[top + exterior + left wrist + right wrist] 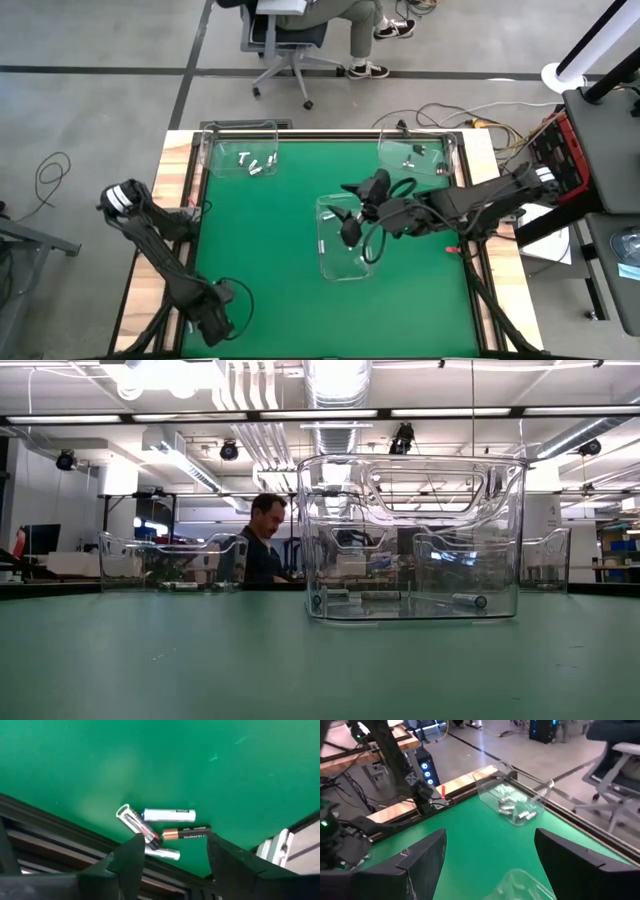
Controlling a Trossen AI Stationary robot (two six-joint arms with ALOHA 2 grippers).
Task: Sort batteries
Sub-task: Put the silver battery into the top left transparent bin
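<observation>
We see the left gripper (172, 857) open and empty, hovering at the near-left corner of the green-covered bench (165, 765) over four small cylindrical metal batteries (165, 827) lying touching in a loose pile. The right gripper (490, 855), open and empty, hangs over the clear plastic centre bin (345, 240). We judge the batteries light, rigid, slick and prone to rolling, so grip one across its middle.

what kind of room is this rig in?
Likely a robotics lab or workshop: exposed ceiling ducts and strip lights, workbenches with gear behind the green table, a person seated nearby, cables on the floor.
</observation>
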